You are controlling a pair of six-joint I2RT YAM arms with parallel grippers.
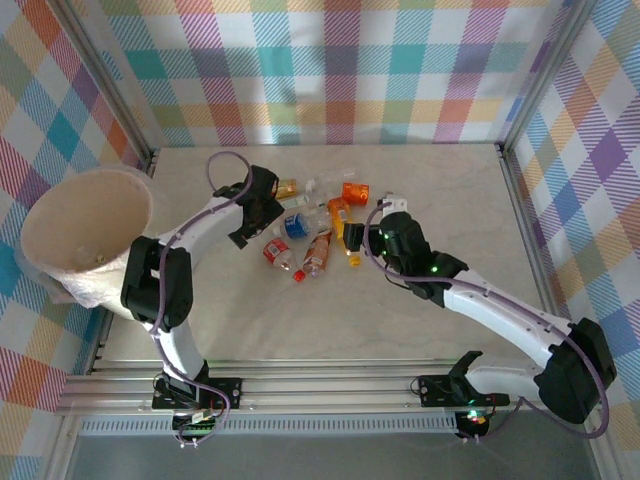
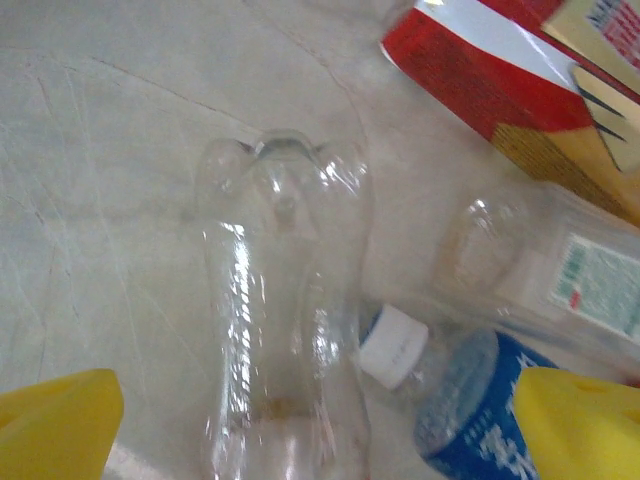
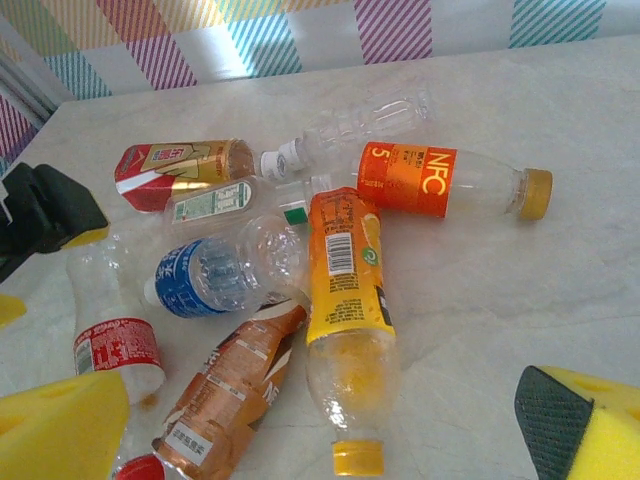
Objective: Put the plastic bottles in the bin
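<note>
Nine or so plastic bottles lie heaped mid-tabletop, well right of the bin; nearly everything remains. My left hand hovers open over a clear bottle, and my right hand is open too.

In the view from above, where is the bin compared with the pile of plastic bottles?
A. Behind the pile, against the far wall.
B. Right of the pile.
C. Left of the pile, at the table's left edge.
C: the bin sits at the left edge of the table, and the plastic bottles lie to its right, near the middle.
</note>
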